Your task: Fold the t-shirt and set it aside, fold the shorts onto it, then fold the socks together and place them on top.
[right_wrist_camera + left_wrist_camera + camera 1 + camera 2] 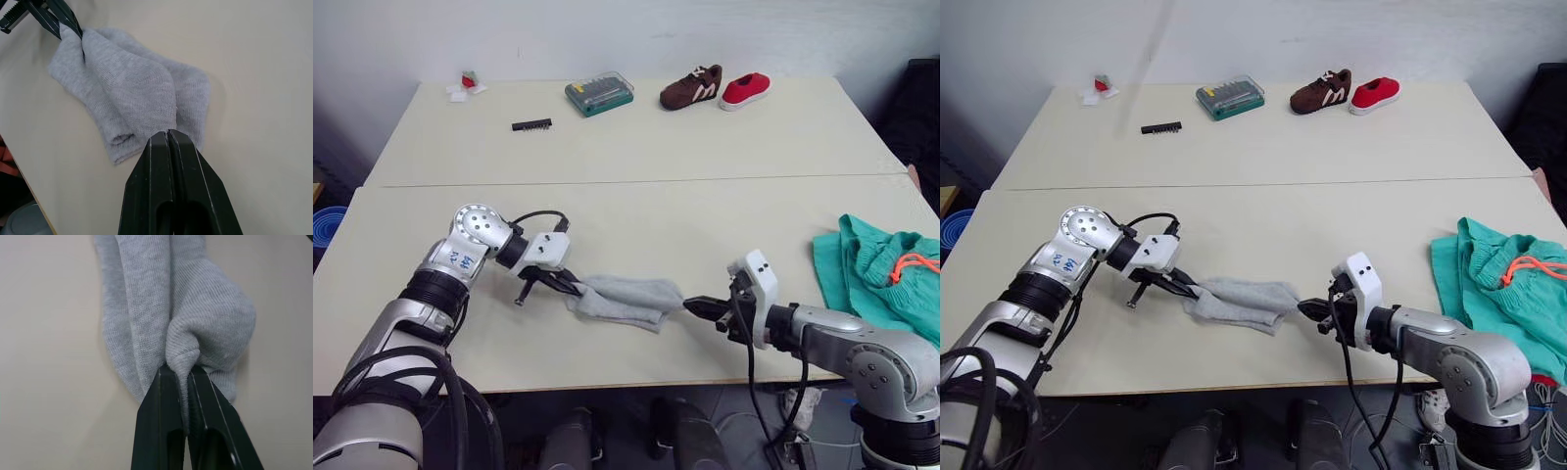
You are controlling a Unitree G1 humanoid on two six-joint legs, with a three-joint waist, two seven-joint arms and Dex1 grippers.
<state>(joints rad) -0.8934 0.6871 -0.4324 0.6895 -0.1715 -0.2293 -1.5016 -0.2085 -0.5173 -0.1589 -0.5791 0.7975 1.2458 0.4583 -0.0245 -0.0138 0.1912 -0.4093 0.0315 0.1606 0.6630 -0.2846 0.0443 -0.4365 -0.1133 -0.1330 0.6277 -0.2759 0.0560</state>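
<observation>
Both arms reach low over the counter (636, 215) toward each other. On the left, the left hand (570, 286) pinches one end of the socks (625, 299). They lie flat between the hands. Right hand (697, 305) is closed at their other end.

Left arm reaches inward, low over table; left gripper (570, 287) pinches fold of socks (625, 299) between closed fingers (161, 421). Right arm extends inward opposite; right gripper (697, 305) fingers pressed together at socks' other end.
</observation>
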